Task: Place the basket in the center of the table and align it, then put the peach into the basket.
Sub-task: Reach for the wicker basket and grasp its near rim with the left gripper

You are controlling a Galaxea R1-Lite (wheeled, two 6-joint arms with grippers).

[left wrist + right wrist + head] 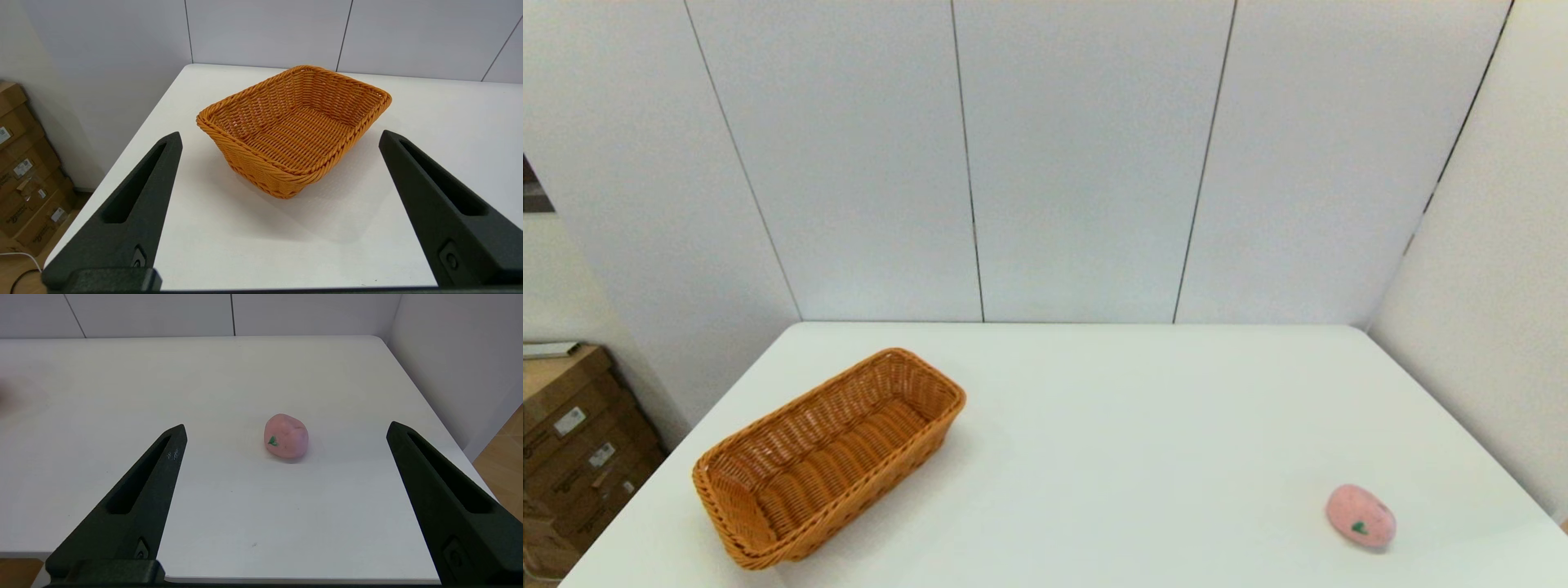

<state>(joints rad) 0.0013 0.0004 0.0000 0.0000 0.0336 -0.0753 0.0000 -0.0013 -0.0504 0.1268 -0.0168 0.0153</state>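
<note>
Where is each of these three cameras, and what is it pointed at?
Head view: high on the robot, looking down at the table; none of its body shows.
Left wrist view: behind the open left claw, facing the basket.
Right wrist view: behind the open right claw, facing the peach.
Shared: the head view also shows the basket and peach.

No legible text or labels anywhere.

Before me the white table (1111,408) carries two things. The basket (829,457) sits empty on my left side, near the table's left edge and set at a slant. The peach (1361,516) lies well apart, near my right front corner.
</note>
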